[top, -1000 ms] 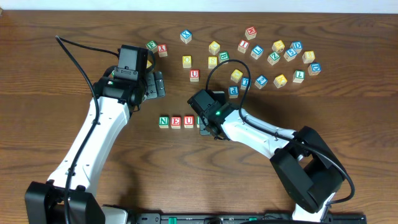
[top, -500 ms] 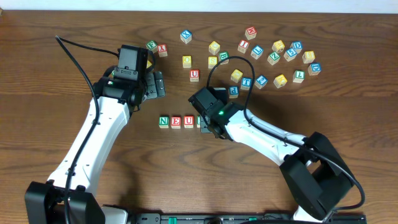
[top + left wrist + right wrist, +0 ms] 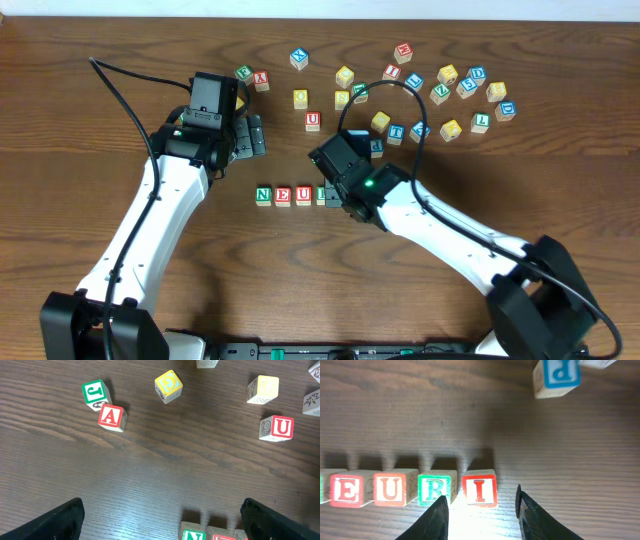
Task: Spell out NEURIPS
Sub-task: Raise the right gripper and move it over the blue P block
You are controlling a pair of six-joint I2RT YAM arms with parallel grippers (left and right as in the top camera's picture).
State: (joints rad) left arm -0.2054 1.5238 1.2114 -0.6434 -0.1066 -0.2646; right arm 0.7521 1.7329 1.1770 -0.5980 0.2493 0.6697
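Red A cube point(image 3: 111, 416) lies beside green J cube point(image 3: 95, 393).

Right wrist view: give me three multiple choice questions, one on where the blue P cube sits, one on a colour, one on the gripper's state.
1. Where is the blue P cube relative to the red I cube that ends the row?
A. Touching it
B. Apart from it, farther up and to the right in this view
C. Stacked on it

2. What colour is the letter on the R cube?
A. Red
B. Green
C. Blue

3. How is the right gripper?
A. Shut on a cube
B. Open, a finger on either side of the red I cube
C. Shut on nothing

Answers:
1 B: bare table lies between the two cubes.
2 B: the R is green, between the red U cube and the red I cube.
3 B: a gap shows between each finger and the cube.
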